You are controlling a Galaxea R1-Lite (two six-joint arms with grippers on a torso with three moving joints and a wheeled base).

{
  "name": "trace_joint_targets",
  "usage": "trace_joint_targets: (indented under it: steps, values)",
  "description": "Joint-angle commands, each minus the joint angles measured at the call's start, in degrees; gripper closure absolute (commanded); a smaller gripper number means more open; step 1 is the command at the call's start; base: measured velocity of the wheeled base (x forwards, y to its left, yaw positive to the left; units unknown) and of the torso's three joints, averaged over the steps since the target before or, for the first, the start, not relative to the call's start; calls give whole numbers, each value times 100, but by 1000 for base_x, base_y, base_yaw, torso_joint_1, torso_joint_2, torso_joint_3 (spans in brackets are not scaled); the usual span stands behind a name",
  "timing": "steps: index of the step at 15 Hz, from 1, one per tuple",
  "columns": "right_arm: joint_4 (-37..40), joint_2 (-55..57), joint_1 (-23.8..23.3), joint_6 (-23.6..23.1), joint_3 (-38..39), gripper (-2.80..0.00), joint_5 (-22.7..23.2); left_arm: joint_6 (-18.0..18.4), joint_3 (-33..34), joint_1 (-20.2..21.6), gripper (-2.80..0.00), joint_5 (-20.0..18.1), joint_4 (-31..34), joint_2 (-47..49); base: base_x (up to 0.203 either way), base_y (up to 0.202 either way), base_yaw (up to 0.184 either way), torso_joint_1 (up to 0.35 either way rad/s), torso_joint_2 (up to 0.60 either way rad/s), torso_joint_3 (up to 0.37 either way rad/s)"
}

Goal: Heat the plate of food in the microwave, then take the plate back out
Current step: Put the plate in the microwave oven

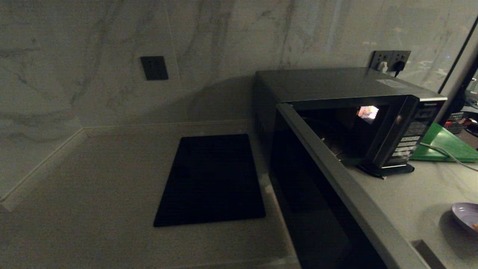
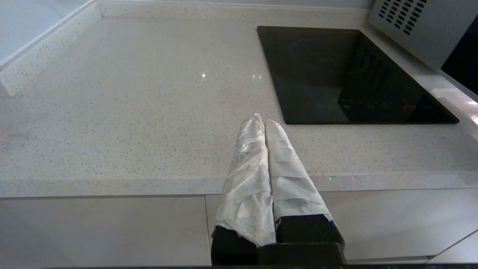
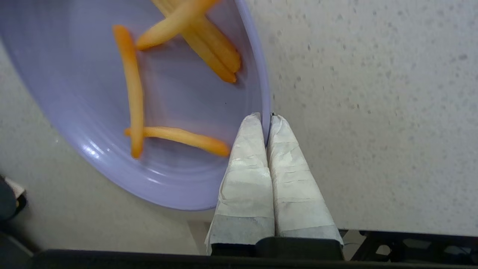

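Observation:
The black microwave [image 1: 336,86] stands on the counter with its door [image 1: 336,175] swung wide open toward me and its cavity [image 1: 336,134] lit dimly. The pale lilac plate of food [image 3: 157,112] holds several orange-yellow sticks [image 3: 179,136]. My right gripper [image 3: 267,117] is shut on the plate's rim, one finger inside and one outside. In the head view only an edge of the plate [image 1: 465,215] shows at the right border above the counter. My left gripper [image 2: 261,121] is shut and empty, hovering over the counter's front edge, left of the cooktop.
A flat black cooktop slab [image 1: 211,179] lies left of the microwave. A green board [image 1: 444,144] with a white cable [image 1: 440,151] across it sits right of the microwave. Wall sockets [image 1: 390,59] are behind it. Pale speckled counter [image 2: 130,112] stretches left.

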Motion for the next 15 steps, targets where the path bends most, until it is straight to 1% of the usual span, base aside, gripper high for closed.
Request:
trace_joint_targets:
  steps: [1,3,7,9,10,12,15]
  values:
    - [21,-211,-1,11,101,0,31,-4,0,2,0,5,-5,9,0,0,0,0,0,0]
    - [21,-322,-1,-11,143,0,181,-4,0,2,0,5,-5,9,0,0,0,0,0,0]
    - [30,-599,13,-98,300,0,223,-4,0,2,0,5,-5,6,0,0,0,0,0,0]
    - [38,-802,69,-484,487,0,255,-4,0,2,0,5,-5,9,0,0,0,0,0,0]
    - [43,-938,99,-648,555,0,364,-4,0,2,0,5,-5,9,0,0,0,0,0,0]
    - [71,-1232,301,-841,675,0,525,-4,0,2,0,5,-5,9,0,0,0,0,0,0]
    - [193,-1557,879,-945,731,0,627,-4,0,2,0,5,-5,6,0,0,0,0,0,0]
